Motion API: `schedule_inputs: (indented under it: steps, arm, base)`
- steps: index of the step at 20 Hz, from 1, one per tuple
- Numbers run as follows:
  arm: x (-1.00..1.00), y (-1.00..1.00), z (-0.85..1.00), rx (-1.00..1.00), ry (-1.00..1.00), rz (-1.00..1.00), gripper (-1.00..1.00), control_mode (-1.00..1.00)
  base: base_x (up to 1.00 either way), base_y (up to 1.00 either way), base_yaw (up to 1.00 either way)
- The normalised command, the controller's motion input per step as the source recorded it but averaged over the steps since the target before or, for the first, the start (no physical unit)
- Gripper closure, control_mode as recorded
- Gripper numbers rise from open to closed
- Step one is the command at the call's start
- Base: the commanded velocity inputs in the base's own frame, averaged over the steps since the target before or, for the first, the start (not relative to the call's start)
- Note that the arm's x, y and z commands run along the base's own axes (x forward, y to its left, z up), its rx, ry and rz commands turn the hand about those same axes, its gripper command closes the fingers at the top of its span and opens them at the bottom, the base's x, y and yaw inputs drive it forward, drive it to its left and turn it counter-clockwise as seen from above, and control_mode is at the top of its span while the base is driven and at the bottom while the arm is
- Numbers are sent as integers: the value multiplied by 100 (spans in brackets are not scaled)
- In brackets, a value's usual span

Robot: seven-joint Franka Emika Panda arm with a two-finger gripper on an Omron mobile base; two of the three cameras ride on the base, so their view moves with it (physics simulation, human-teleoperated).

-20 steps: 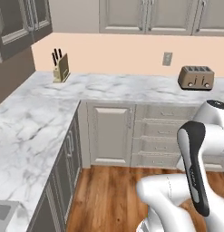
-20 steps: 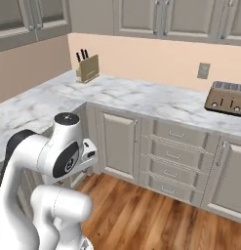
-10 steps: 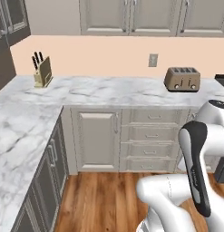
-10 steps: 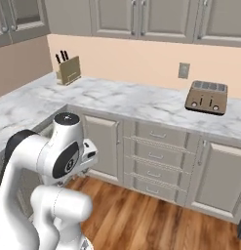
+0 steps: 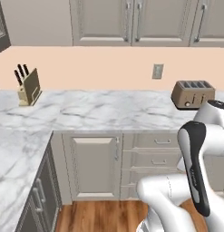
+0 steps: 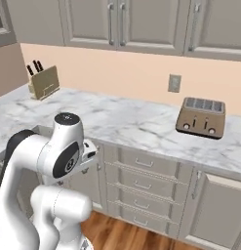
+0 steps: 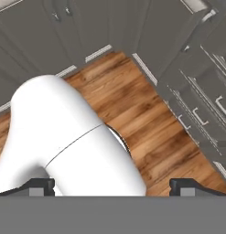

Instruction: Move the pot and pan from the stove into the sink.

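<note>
The stove is yet to be reached, a toaster (image 6: 202, 116) faced on the tabletop (image 5: 99, 112); the tool (image 7: 112, 186), fingertips apart and empty, is tucked down

counter: white marble countertop (image 5: 95, 113), L-shaped, wraps the corner
toaster (image 6: 201, 117): on countertop, right of wall outlet (image 6: 174, 83)
knife block (image 5: 28, 87): far left of outlet
walls: peach
cabinets: grey
floor: wood planks (image 7: 132, 109)
</note>
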Motion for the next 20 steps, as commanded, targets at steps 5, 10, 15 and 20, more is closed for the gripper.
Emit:
schedule_inputs:
  steps: [5,10,15,20]
  arm:
    - [0,0,0,0,0,0,-100,100]
    - [0,0,0,0,0,0,-100,100]
    - [0,0,0,0,0,0,-100,100]
    - [0,0,0,0,0,0,-100,100]
  base:
    - [21,-3,-2]
    - [9,-82,-2]
    - [5,-96,-3]
    - [5,-98,-4]
